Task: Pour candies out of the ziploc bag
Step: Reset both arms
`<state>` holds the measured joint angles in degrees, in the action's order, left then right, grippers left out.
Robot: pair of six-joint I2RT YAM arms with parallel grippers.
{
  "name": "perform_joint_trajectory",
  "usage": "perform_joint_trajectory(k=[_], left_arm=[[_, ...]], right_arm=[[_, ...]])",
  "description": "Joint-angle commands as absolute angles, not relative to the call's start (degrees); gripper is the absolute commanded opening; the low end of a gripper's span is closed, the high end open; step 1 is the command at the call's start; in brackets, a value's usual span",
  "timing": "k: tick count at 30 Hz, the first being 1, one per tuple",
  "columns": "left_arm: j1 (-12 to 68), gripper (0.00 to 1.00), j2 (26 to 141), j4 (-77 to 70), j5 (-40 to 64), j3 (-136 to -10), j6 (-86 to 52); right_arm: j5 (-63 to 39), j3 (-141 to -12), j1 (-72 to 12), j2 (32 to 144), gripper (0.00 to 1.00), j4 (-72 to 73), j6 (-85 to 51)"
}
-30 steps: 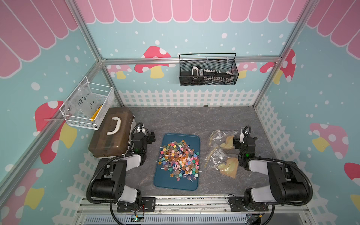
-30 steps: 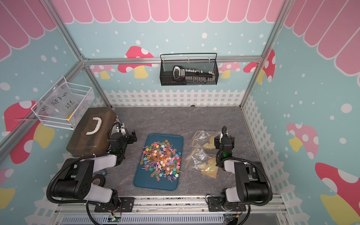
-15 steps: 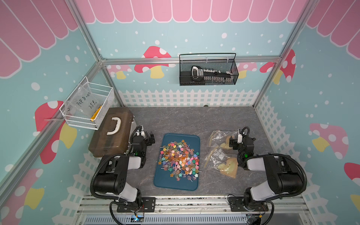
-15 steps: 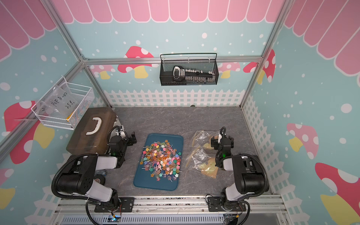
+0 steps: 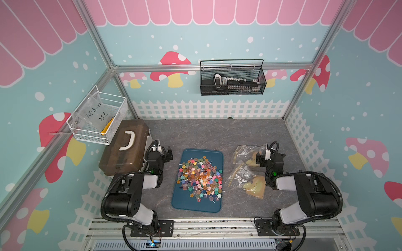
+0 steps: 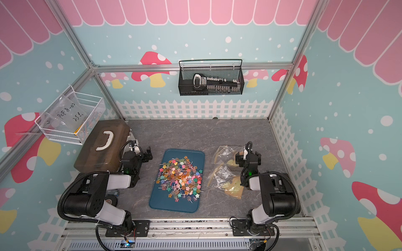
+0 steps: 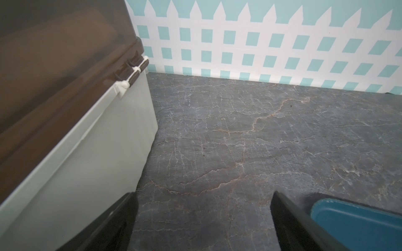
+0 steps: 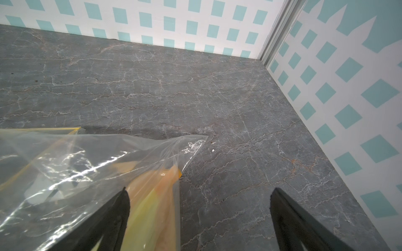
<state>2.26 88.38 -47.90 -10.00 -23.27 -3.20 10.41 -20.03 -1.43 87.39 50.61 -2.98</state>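
Candies (image 5: 200,176) heaped on the blue tray (image 5: 187,206), mid-frame.
I see left tool (image 7: 204,195) and right tool (image 8: 199,191) both spread wide.

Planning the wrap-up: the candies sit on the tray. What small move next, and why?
Probably draw the right gripper back off the bags. The candies lie heaped on the tray, none shows in the bags, and both it and the left gripper stand open, holding nothing.
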Motion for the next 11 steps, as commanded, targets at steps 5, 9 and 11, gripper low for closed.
perform_joint_trajectory(k=[5, 9, 11], left_arm=[[1.65, 0.99, 88.70, -47.99, -8.86, -24.17, -2.72], [1.58, 1.00, 88.53, -48.32, -8.54, -23.89, -2.81], [1.57, 0.99, 88.42, -48.60, -8.48, -23.70, -2.81]], right_arm=[[9.93, -20.83, -1.07, 87.36, 0.99, 52.25, -2.19], [9.93, -20.83, -1.05, 87.36, 0.99, 52.23, -2.19], [9.93, -20.76, -1.05, 87.36, 0.99, 52.28, -2.20]])
